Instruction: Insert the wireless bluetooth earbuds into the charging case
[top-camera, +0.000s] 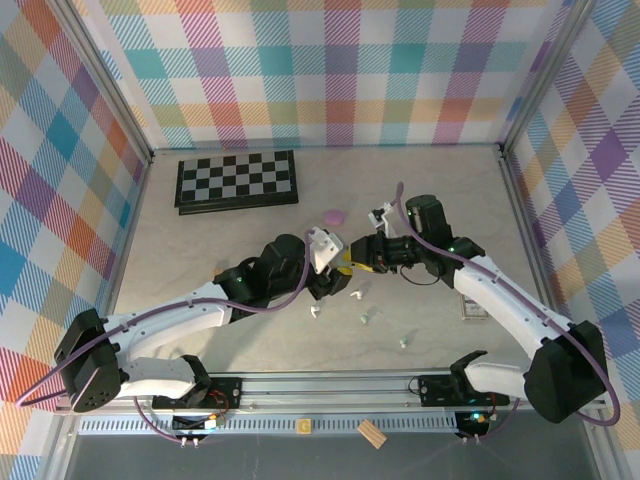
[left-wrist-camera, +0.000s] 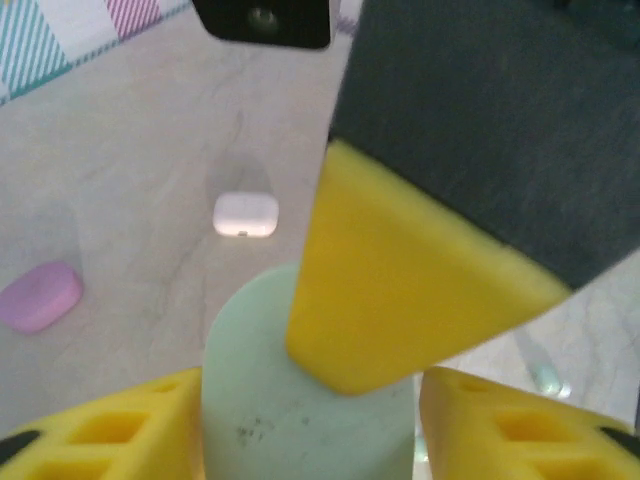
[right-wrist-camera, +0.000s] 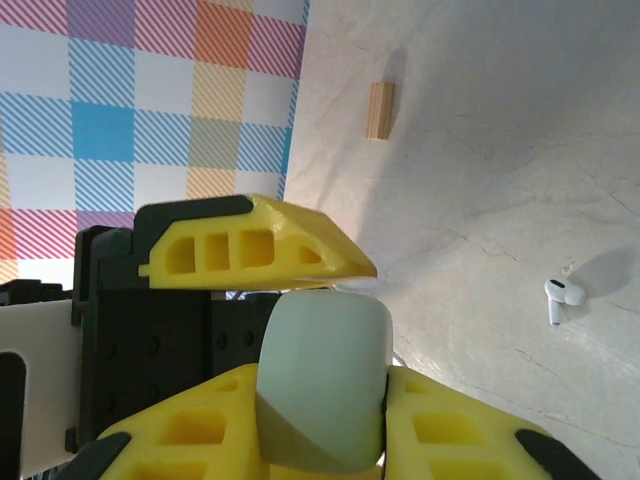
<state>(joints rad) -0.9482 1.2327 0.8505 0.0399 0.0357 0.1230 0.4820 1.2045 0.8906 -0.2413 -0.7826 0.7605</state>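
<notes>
Barely under way, I'd say: the right fingers (right-wrist-camera: 450, 440) are pinching the mint case (right-wrist-camera: 325, 380), and the left fingers (left-wrist-camera: 110, 430) are flanking it, though I cannot tell whether they are gripping. A white earbud (right-wrist-camera: 560, 297) is lying loose on the worktop (right-wrist-camera: 480, 150) off to their side.

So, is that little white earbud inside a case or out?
Out. The white earbud lies on the bare table, with no case around it.

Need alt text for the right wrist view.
A mint green charging case sits between the yellow fingers of the right gripper, another yellow finger close above it. A white earbud and a wooden block lie on the table beyond.
</notes>
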